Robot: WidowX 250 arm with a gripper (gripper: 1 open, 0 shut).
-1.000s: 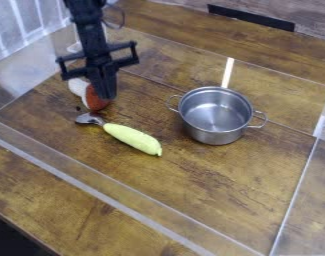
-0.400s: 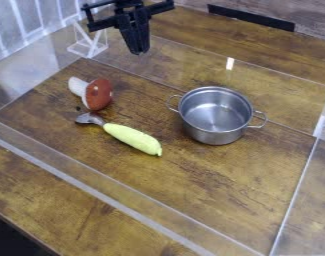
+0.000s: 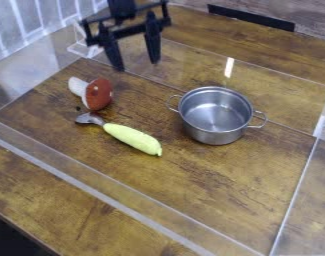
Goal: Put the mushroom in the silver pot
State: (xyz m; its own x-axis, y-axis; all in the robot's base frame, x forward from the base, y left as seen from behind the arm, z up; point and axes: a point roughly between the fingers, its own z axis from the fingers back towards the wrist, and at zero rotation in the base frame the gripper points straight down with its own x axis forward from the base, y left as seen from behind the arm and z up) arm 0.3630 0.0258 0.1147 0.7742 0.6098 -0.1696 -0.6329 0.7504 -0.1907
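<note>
The mushroom (image 3: 93, 92) lies sideways, stem pointing upper-left.

On the bench (image 3: 245, 200), the mushroom (image 3: 95, 93) lies at the left and the pot (image 3: 214, 113) stands well apart to its right. A utensil (image 3: 133, 138) lies between them, nearer the front, just beside the mushroom. The gripper (image 3: 134, 47) hangs behind the mushroom, jaws apart.

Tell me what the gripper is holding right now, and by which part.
Nothing. The gripper hangs open above the table, its fingers apart and empty; the mushroom lies on the wood below it.
</note>
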